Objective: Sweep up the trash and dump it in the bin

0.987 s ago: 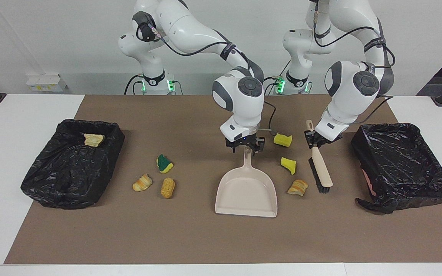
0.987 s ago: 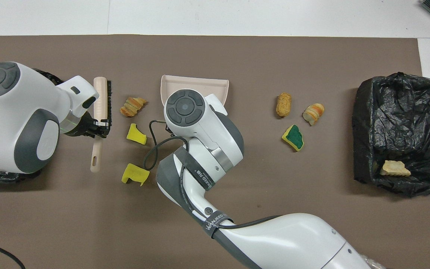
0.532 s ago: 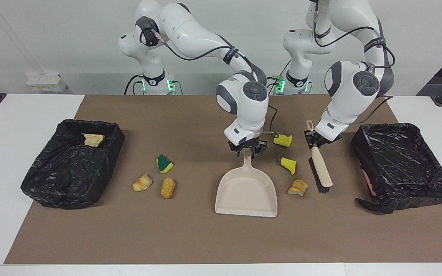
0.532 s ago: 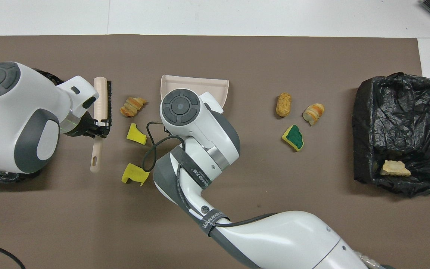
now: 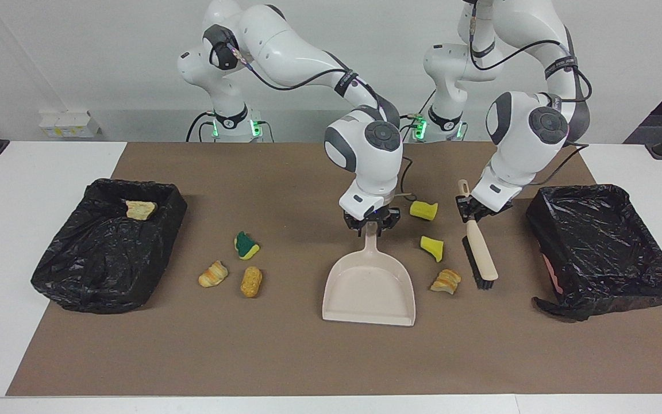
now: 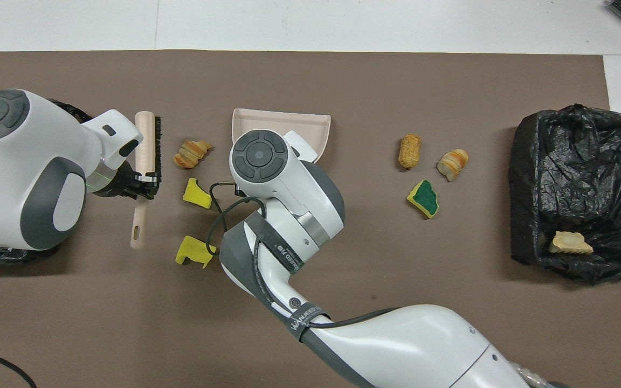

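Note:
The beige dustpan [image 5: 368,287] lies mid-mat with its handle toward the robots. My right gripper [image 5: 372,224] is down astride the handle's end; from overhead its wrist hides it. My left gripper [image 5: 469,214] is shut on the beige brush [image 5: 480,253], whose bristles are held above the mat. Between pan and brush lie two yellow sponge chunks [image 5: 424,210] [image 5: 433,248] and a pastry piece [image 5: 446,282]. Toward the right arm's end lie a green-and-yellow sponge piece [image 5: 246,245] and two pastry pieces [image 5: 213,274] [image 5: 251,281].
A black-lined bin [image 5: 66,270] at the right arm's end holds one bread-like scrap [image 5: 139,209]. A second black-lined bin [image 5: 607,247] sits at the left arm's end, beside the brush. The brown mat [image 6: 343,75] covers the table's middle.
My right gripper has settled onto the dustpan handle's end, shifting slightly toward the left arm's end. The left arm and the brush have not moved.

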Robot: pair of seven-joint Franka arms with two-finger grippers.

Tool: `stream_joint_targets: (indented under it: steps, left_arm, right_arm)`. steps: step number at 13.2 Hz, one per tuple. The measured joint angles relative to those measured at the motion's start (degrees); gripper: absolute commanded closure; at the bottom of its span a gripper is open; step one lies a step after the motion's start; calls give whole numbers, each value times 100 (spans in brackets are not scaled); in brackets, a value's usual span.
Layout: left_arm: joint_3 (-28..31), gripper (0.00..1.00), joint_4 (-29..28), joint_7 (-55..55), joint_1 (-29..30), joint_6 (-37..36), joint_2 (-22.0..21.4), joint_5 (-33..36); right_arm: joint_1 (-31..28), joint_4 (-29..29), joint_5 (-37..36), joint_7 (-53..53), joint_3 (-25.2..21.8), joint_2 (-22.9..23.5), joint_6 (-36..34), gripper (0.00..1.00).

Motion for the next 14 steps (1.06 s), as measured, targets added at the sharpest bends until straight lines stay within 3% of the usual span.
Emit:
stream_joint_targets:
  steps: [3,4,6,8,9,10,11,14]
  left_arm:
    - [0,100,0,0,0,-1,0,0]
    - [0,100,0,0,0,-3,0,0]
    - [0,100,0,0,0,-4,0,0]
    - [0,100,0,0,0,-5,0,0]
    - [0,100,0,0,0,-6,0,0]
    - [0,100,0,0,0,-7,0,0]
    - [0,100,0,0,0,-9,0,0]
    - [0,100,0,0,0,-13,0,0]
  right_arm:
    - [-1,-22,37,-2,12,11,15,71]
    - [-1,-33,42,-3,13,11,15,69]
    - [-1,-43,49,-3,15,10,16,48]
    - [-3,-80,50,-3,15,11,16,52]
    - [-5,-99,50,-3,15,11,22,61]
    - [-5,-118,51,-3,15,11,41,87]
    - [-2,-137,51,-3,16,11,80,100]
    - [-5,-147,45,-3,15,11,98,100]
